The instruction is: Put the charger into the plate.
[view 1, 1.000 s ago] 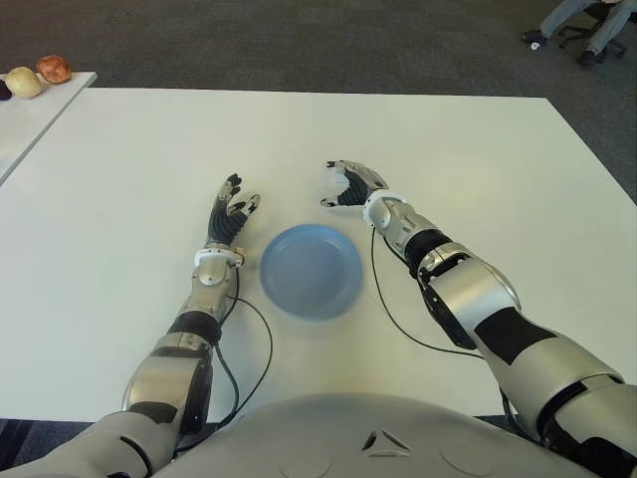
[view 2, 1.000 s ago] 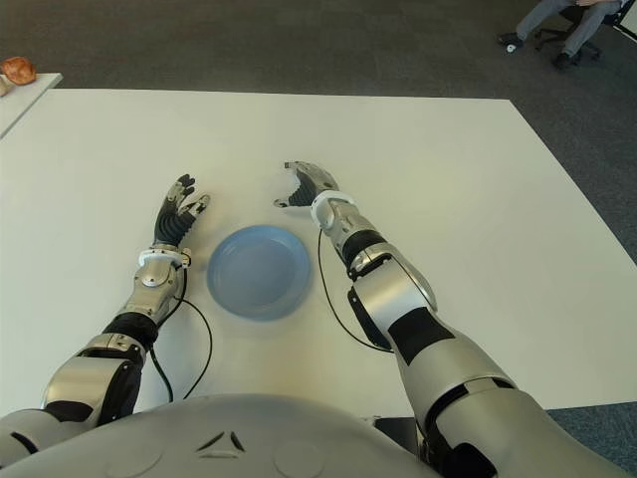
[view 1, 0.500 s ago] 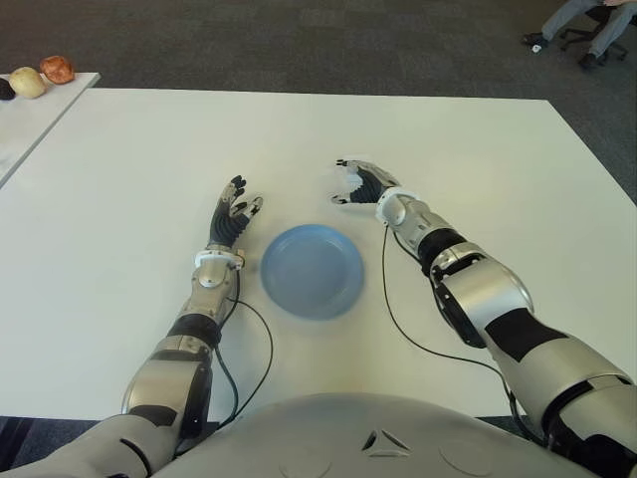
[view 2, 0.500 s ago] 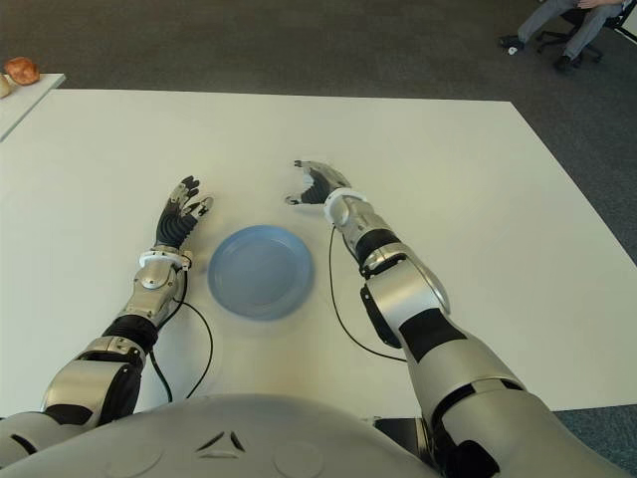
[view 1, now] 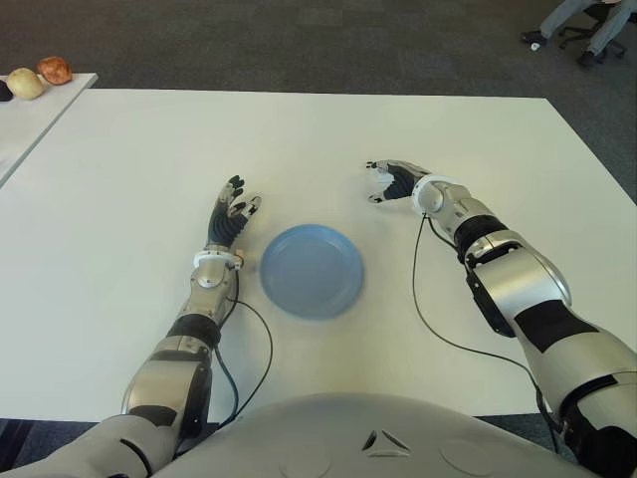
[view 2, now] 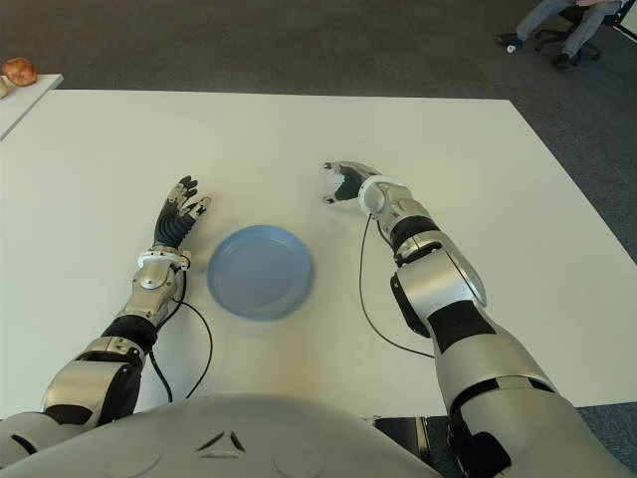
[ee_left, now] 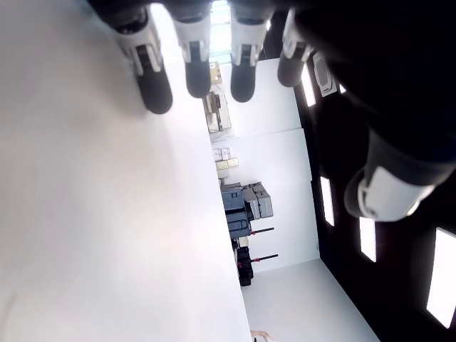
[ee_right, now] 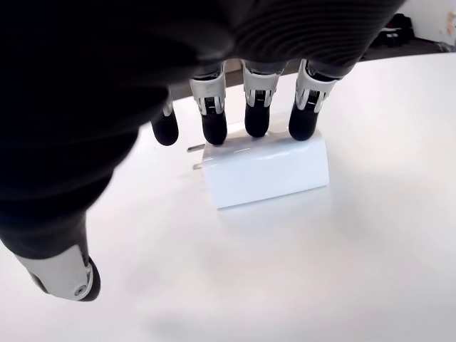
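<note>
Right of the plate (view 1: 312,270), my right hand (view 1: 396,182), having swung outward, is curling its still-ungripping fingers over the charger (ee_right: 265,171).

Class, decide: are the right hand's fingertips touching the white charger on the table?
Cannot tell. In the right wrist view the fingertips overlap the top edge of the charger, but neither contact nor a gap shows plainly. The thumb is clearly off it.

We are reaching our right arm forward, the right hand (view 1: 391,182) arched palm-down with four fingertips (ee_right: 257,117) pointing down in a row and the thumb held apart. We are keeping our left hand (view 1: 228,218) flat and forward, fingers straight and slightly spread, gripping nothing.
</note>
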You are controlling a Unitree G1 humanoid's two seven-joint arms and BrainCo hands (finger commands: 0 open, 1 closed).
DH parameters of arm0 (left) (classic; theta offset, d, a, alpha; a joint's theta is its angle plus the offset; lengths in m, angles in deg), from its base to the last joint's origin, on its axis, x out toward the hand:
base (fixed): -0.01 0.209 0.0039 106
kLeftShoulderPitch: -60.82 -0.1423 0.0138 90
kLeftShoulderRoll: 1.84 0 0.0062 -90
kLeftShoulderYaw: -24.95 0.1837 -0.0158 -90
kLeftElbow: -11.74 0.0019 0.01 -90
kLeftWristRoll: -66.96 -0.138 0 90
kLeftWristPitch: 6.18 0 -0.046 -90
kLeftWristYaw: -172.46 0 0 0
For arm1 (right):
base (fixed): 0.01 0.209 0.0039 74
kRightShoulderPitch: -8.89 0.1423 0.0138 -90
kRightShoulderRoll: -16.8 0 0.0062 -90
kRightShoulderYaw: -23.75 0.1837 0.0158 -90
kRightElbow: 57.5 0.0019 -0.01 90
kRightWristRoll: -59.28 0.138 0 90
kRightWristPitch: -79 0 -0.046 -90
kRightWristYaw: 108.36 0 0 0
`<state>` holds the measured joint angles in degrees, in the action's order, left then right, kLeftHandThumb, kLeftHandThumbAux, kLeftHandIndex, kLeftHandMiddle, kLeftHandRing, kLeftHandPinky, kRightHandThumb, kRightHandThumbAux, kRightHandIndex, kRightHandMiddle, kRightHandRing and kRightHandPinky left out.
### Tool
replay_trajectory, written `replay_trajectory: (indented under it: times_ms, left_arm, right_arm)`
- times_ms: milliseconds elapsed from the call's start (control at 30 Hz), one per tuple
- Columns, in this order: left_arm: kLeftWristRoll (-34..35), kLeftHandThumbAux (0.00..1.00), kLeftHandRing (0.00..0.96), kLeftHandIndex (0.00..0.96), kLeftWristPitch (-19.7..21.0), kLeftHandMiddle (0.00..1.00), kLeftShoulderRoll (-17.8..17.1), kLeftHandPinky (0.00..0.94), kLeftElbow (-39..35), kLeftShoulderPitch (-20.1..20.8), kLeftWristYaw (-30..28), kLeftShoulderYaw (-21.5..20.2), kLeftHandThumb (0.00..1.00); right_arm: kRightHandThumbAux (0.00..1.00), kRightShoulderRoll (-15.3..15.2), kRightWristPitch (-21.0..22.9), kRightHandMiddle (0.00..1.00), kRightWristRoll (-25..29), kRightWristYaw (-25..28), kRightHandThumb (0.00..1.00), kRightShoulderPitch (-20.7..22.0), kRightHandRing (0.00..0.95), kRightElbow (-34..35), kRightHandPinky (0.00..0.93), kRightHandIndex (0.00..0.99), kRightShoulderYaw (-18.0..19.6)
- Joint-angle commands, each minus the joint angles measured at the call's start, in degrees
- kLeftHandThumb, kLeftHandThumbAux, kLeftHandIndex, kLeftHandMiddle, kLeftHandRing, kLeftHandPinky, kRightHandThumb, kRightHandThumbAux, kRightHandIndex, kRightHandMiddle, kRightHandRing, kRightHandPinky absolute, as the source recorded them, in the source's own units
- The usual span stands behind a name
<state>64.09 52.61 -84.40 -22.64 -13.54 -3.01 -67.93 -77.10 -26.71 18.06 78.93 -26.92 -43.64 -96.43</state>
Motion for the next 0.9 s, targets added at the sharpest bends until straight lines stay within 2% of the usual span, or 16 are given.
replay_trajectory:
  times_ms: [33, 200, 300, 400, 700, 800, 900]
  left_arm:
    - [-0.2, 0.533, 0.108, 0.067, 4.8, 0.122, 0.8, 0.093, 5.2, -3.9, -1.1, 0.1, 0.000]
    - [-0.3, 0.534, 0.111, 0.069, 5.2, 0.126, 0.7, 0.101, 5.9, -3.3, -0.9, -0.2, 0.000]
    - [-0.3, 0.536, 0.109, 0.068, 5.0, 0.125, 0.8, 0.092, 6.8, -2.7, -0.9, -0.4, 0.000]
    - [-0.5, 0.538, 0.109, 0.068, 4.9, 0.124, 0.9, 0.095, 7.3, -2.3, -0.8, -0.3, 0.000]
    - [-0.1, 0.545, 0.107, 0.065, 5.2, 0.120, 0.8, 0.090, 8.2, -1.6, -1.1, -0.7, 0.000]
    - [0.0, 0.548, 0.106, 0.063, 5.3, 0.119, 0.7, 0.089, 8.6, -1.3, -1.2, -0.9, 0.000]
    - [0.0, 0.550, 0.111, 0.064, 5.3, 0.123, 0.6, 0.099, 9.3, -0.9, -1.1, -1.0, 0.000]
  right_arm:
    - [0.648, -3.1, -2.6, 0.104, -1.7, 4.9, 0.000, -1.7, 0.141, -0.8, 0.206, 0.000, -2.4]
    - [0.659, -6.9, -7.8, 0.209, -1.7, 5.9, 0.000, -1.7, 0.266, 0.8, 0.318, 0.000, -3.6]
    - [0.667, -9.5, -11.5, 0.309, -1.6, 6.7, 0.000, -1.8, 0.389, 2.4, 0.410, 0.000, -4.1]
    - [0.674, -11.0, -13.4, 0.354, -0.9, 7.9, 0.000, -2.1, 0.439, 3.5, 0.447, 0.000, -4.0]
    - [0.689, -18.5, -19.9, 0.414, 4.0, 11.8, 0.000, -11.2, 0.480, 13.6, 0.385, 0.000, -0.7]
    - [0.706, -19.7, -21.0, 0.411, 4.4, 12.8, 0.000, -12.5, 0.472, 15.4, 0.367, 0.000, -0.3]
    - [0.748, -22.8, -24.1, 0.369, 6.1, 15.0, 0.000, -16.1, 0.432, 20.0, 0.344, 0.000, 0.8]
